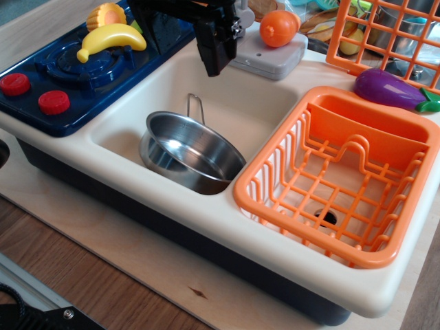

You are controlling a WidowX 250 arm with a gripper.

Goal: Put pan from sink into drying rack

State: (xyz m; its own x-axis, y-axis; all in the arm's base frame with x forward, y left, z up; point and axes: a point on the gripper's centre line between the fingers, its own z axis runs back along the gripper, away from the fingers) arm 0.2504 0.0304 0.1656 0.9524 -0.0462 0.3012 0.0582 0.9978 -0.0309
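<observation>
The shiny steel pan lies tilted in the left part of the cream-white sink, its wire loop handle pointing to the back. The orange drying rack sits in the right part of the sink, empty, with the dark drain hole showing through its grid. My black gripper hangs above the back of the sink, behind the pan and well apart from it. Only one black finger shows clearly, but the jaws stand wide open. Nothing is in it.
A blue toy stove with red knobs stands at the left, with a yellow banana on it. A grey faucet base carries an orange fruit. A purple eggplant and a flat orange wire grid are at the back right.
</observation>
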